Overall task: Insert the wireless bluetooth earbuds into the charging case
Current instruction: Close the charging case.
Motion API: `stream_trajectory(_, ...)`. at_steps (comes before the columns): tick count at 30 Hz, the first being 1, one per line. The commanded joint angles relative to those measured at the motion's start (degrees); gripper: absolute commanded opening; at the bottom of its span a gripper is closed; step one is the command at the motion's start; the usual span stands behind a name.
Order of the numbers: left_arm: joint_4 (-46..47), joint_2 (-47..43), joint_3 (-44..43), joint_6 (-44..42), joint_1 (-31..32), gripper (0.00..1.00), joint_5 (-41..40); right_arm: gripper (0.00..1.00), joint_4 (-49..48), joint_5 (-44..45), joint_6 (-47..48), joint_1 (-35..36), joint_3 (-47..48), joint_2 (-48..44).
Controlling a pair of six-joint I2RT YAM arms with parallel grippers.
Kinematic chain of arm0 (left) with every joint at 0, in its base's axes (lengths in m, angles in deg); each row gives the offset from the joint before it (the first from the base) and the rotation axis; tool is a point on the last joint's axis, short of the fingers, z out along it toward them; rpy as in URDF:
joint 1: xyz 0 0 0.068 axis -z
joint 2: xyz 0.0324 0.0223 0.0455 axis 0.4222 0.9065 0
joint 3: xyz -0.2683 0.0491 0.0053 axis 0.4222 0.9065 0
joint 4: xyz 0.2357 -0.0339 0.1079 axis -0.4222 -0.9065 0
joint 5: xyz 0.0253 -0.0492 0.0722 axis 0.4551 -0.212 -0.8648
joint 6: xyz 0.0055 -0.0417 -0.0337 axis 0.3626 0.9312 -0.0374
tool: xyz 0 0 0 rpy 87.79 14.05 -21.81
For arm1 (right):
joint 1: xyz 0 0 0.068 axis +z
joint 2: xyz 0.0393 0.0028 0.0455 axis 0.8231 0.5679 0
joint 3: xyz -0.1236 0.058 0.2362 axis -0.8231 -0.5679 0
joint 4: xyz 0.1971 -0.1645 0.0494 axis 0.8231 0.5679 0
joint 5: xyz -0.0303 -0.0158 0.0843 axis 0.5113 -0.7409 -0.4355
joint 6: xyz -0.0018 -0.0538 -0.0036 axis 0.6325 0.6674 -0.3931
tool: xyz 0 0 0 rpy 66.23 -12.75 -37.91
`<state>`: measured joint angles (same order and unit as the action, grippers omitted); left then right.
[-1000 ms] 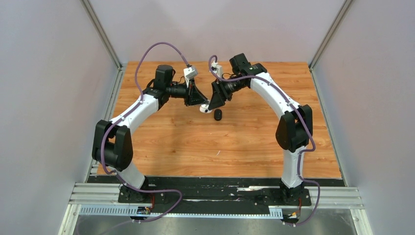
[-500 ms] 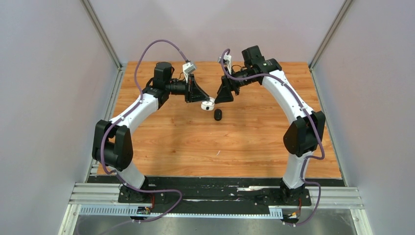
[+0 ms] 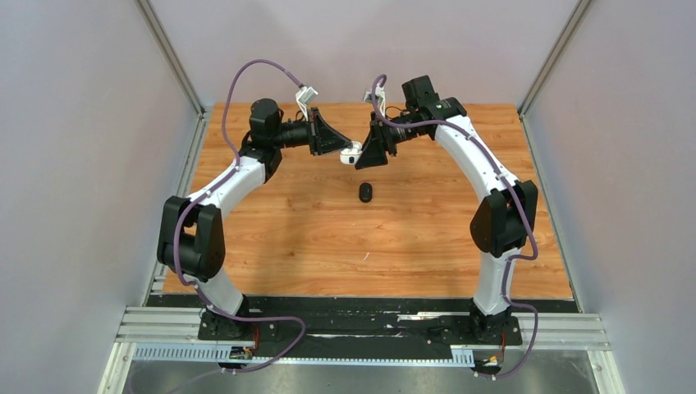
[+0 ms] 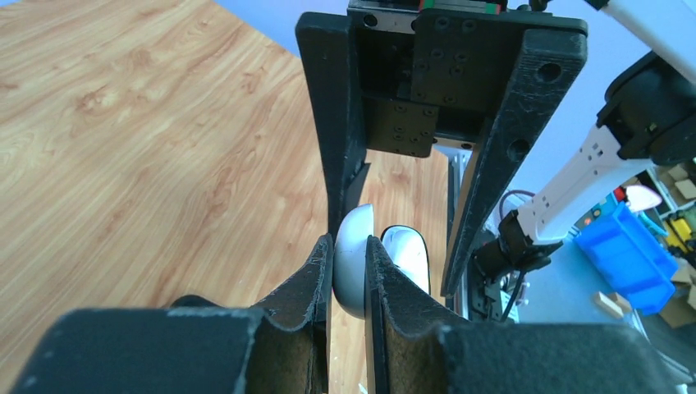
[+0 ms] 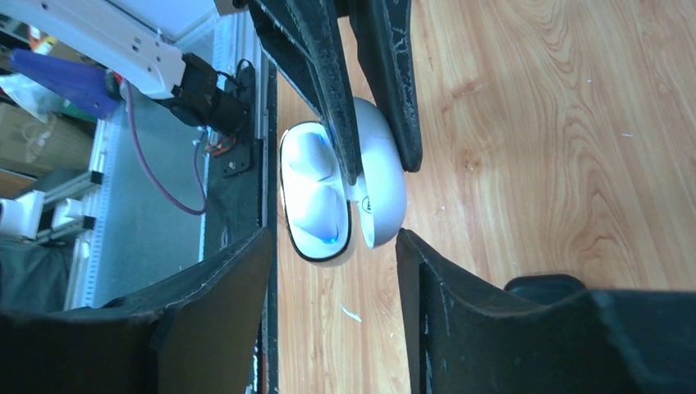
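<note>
Earbuds (image 5: pixel 316 185) first: the two white ones I can see sit side by side in their wells in the open charging case (image 3: pixel 351 152), with a bit of blue glow at one end. Going from the left, my left arm arcs up and in over the far half of the wooden table (image 3: pixel 271 230), with a purple cable (image 3: pixel 258 70) looping above it. My left gripper (image 4: pixel 349 246) has the case up in the air, well clear of the wood. Those fingers are pressed together on the lid (image 5: pixel 382 176): one sits in the gap between the lid and the base, the other is flat on the lid's outside, so the case hangs hinged open with the earbud side showing. Under all that, nearer to my bases and a touch right of the case, a small black oval thing (image 3: pixel 365 192) lies flat on the table by itself, well apart from both grippers. I honestly can't make out what it is from up top. Then my right gripper (image 5: pixel 332 246) comes in from the other side, nose to nose with the left one. Its fingers (image 5: pixel 222 312) are spread wide, one on each side of the case's near end. There's daylight along the sides, though I can't tell if a tip grazes the shell. My right arm bends back down toward the near right edge.
</note>
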<state>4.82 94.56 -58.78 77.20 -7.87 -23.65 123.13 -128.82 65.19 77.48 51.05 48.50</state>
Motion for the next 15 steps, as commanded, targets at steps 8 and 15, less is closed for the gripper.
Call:
stream_trajectory(8, 7.45, 0.45, 0.12, 4.93, -0.32, 0.0, -1.73, 0.15, -13.67, -4.97, -19.82, -0.35, 0.35, 2.15)
stream_trajectory(15, 2.31, 0.71, -1.83, 2.6, -0.33, 0.24, 2.44, 0.0, -17.72, -6.94, -26.34, -1.42, -1.89, 3.48)
